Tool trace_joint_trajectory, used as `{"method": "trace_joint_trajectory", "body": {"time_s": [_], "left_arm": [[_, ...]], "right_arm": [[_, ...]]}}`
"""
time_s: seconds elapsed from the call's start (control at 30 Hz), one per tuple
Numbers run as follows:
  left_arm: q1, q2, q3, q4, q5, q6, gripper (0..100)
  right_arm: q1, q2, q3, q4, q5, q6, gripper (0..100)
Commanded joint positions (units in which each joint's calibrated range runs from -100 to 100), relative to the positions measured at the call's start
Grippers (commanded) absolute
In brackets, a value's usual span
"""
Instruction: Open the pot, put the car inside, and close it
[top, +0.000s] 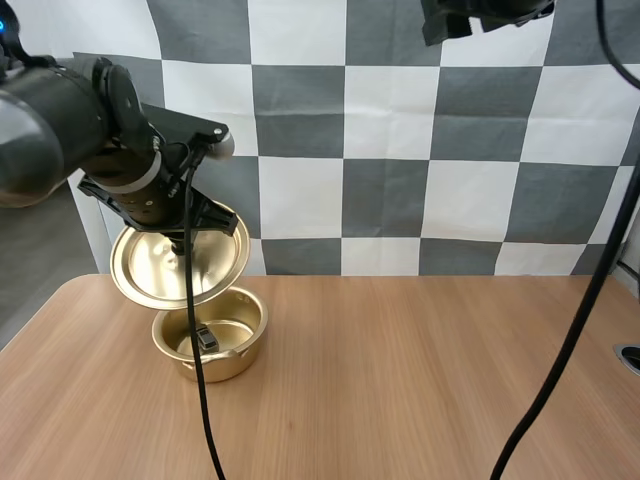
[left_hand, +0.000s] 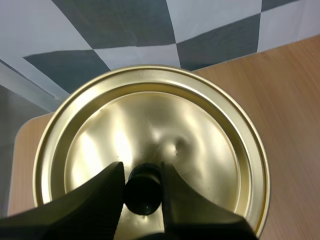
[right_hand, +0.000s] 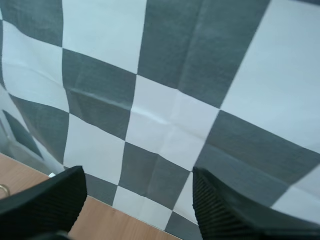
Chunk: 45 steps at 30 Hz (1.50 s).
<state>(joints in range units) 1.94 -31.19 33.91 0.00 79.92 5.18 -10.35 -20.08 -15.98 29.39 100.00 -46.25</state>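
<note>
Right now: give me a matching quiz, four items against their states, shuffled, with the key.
Items:
1 lid
2 car
3 pot
4 right gripper

States:
A open, holding nothing
B standing on the table, lid off
C inside the pot
D tilted above the pot, pinched by its knob in the left gripper

Pairs: 1-D, 2-C, 3-B, 4-A

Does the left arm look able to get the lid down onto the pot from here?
Probably yes. The left gripper pinches the lid by its knob, tilted just above the pot's rear rim. The car sits low inside, and the open right gripper is raised well clear.
</note>
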Motion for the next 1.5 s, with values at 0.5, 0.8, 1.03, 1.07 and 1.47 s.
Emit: {"method": "trace_joint_trajectory", "body": {"time_s": [0.5,0.8,1.03,1.07,1.47], "left_arm": [[-0.02,16.1,0.0,0.0,-4.3,1.1,16],[-0.02,20.2,0.0,-2.2,-4.4,1.5,16],[-0.02,22.5,0.0,-4.2,-4.5,2.8,16],[-0.02,22.9,0.0,-4.2,-4.5,2.8,16],[-0.02,24.0,0.0,-4.1,-4.8,2.8,16]], "right_arm": [[-0.7,-4.1,0.1,-1.9,0.0,0.3,100],[-0.7,-4.1,0.1,-2.2,0.0,0.3,100],[-0.7,-4.1,0.1,-2.2,0.0,0.3,100],[-0.7,-4.1,0.1,-2.2,0.0,0.3,100],[-0.7,-4.1,0.1,-2.2,0.0,0.3,100]]}}
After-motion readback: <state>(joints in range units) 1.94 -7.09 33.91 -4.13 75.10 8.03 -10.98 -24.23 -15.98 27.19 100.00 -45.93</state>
